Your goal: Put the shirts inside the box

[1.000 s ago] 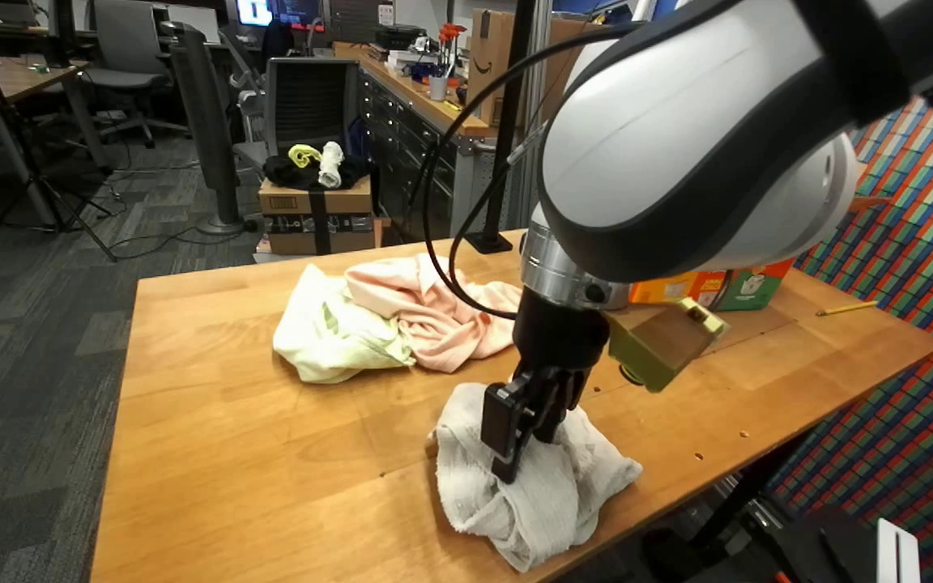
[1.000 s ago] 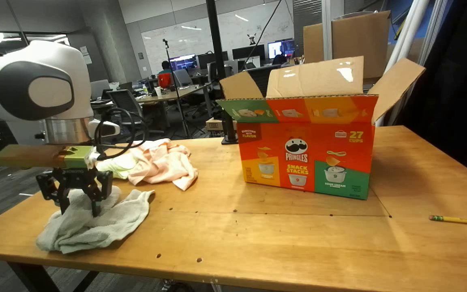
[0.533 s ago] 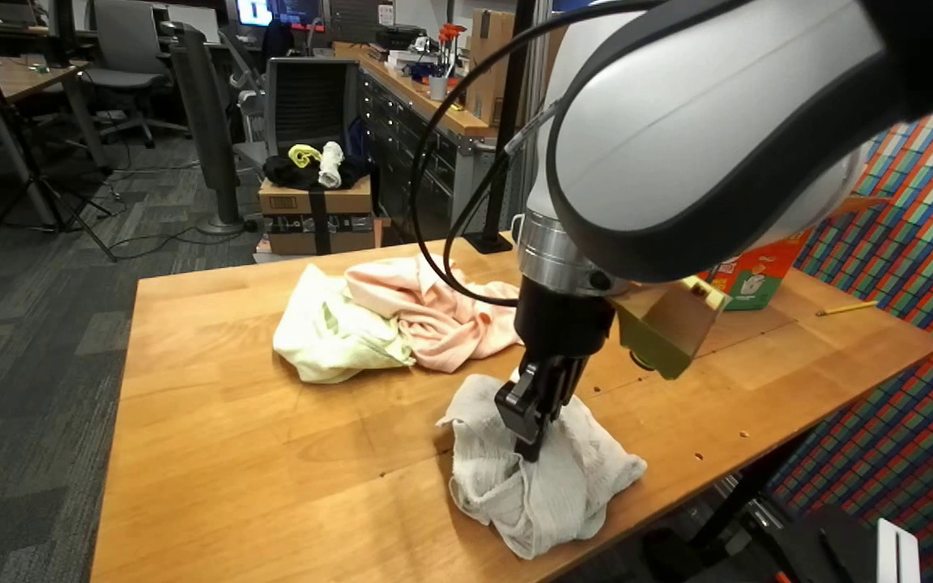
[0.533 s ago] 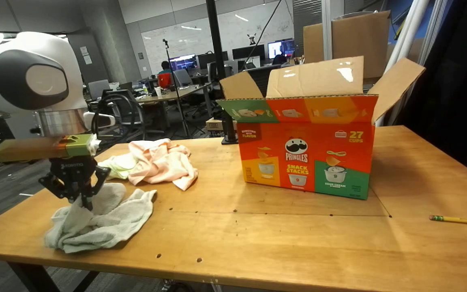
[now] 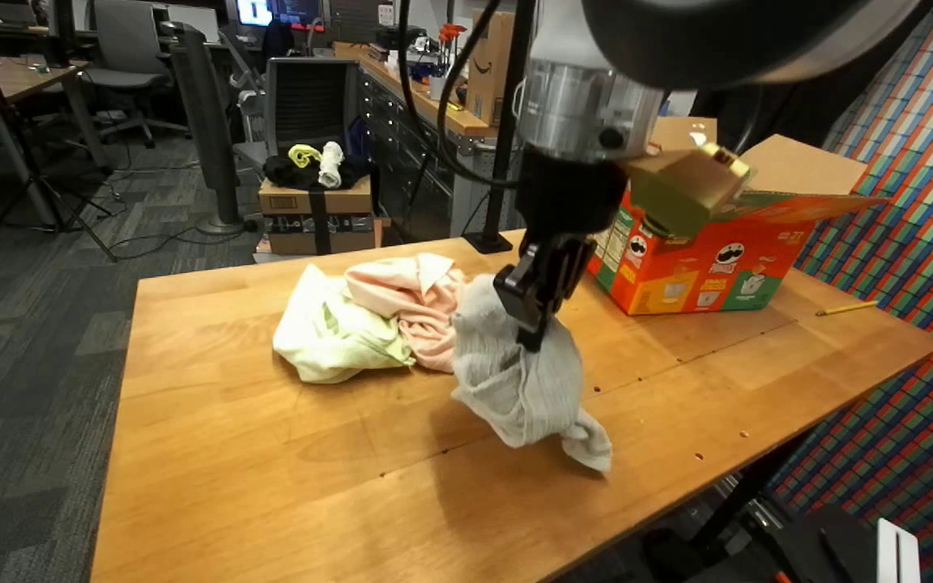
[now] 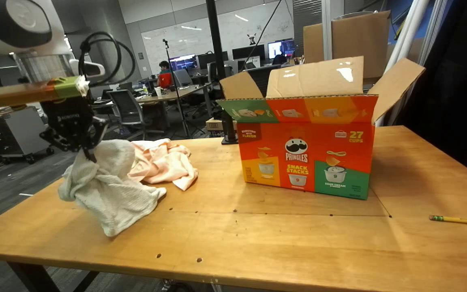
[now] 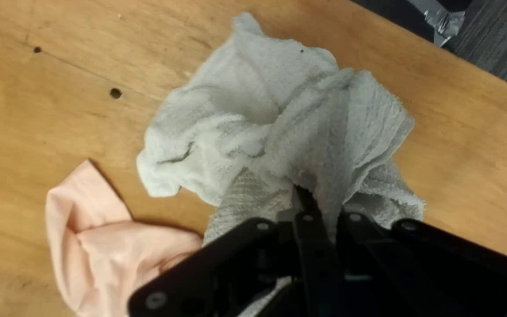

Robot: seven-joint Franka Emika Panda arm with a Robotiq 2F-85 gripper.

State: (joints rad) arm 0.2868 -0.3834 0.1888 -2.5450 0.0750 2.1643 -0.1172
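Note:
The light grey shirt (image 5: 519, 397) hangs bunched from my gripper (image 5: 530, 338), whose fingers are pinched together on a fold of it. In the wrist view, cloth of the grey shirt (image 7: 244, 114) shows between the nearly meeting jaws of the gripper (image 7: 324, 206). A peach-pink shirt (image 5: 414, 295) lies crumpled on the table, partly behind the grey one. Beside it rests the pale yellow-green shirt (image 5: 337, 332), which the grey shirt hides in an exterior view. The orange-red box (image 6: 306, 152) stands upright at a distance from the gripper, its brown flaps (image 6: 314, 79) spread upward and outward.
A yellow pencil (image 6: 460, 220) lies on the wooden table (image 6: 278, 239) past the box. A black post (image 6: 218, 52) rises at the far table edge, between the peach-pink shirt and the box. A cable loop (image 6: 112, 61) hangs beside the wrist.
The gripper has shut on the grey shirt and risen. The cloth has come up with it and now hangs over its shadow, nearer the peach-pink shirt. The box and other shirts have stayed put.

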